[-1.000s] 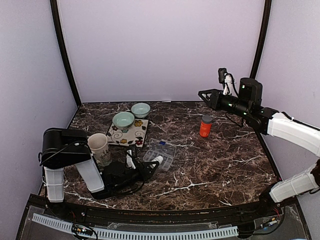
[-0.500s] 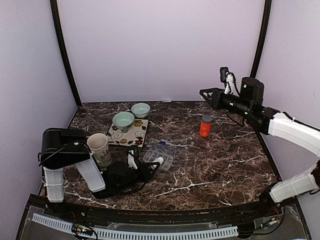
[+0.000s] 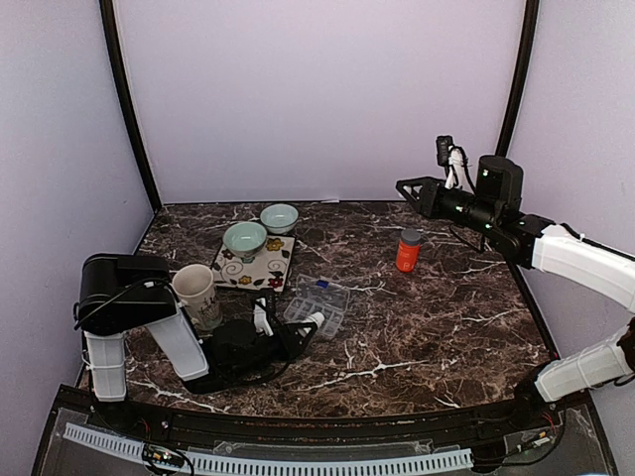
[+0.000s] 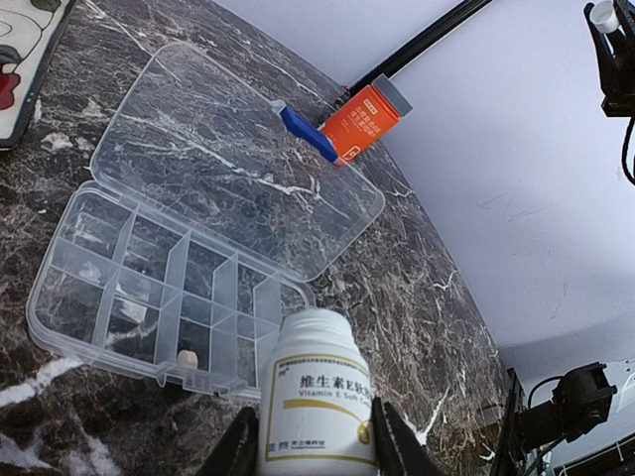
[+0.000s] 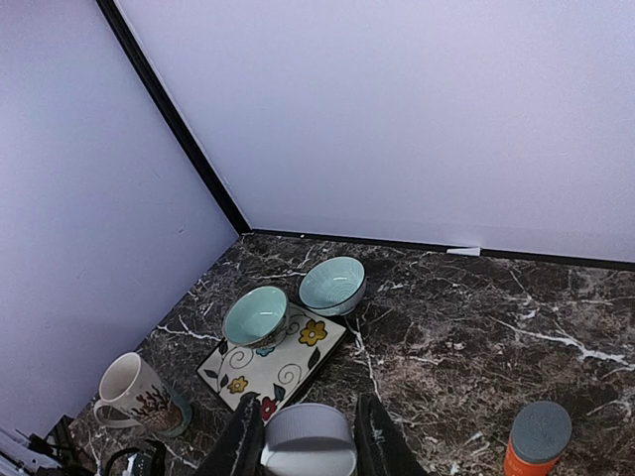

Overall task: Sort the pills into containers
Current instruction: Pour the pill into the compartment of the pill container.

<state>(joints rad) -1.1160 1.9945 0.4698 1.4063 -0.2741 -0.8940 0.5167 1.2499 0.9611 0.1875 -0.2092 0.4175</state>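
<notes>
Jaws of our left gripper (image 4: pixel 316 448) clamp a white vitamin bottle (image 4: pixel 317 397) at the near edge of the open organiser box (image 4: pixel 149 288), which has one pill (image 4: pixel 185 355) in a near cell. Our right gripper (image 5: pixel 310 442), high above the table (image 3: pixel 427 327), pinches a round grey cap (image 5: pixel 308 426).

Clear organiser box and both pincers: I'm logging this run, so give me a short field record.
box: clear plastic gridded organiser box, lid open flat
contents: one pale pill in an edge-row cell
left pincer: shut on white vitamin bottle, at the box's edge
right pincer: shut on round pale cap, held above table
spare: orange grey-capped bottle, upright
</notes>
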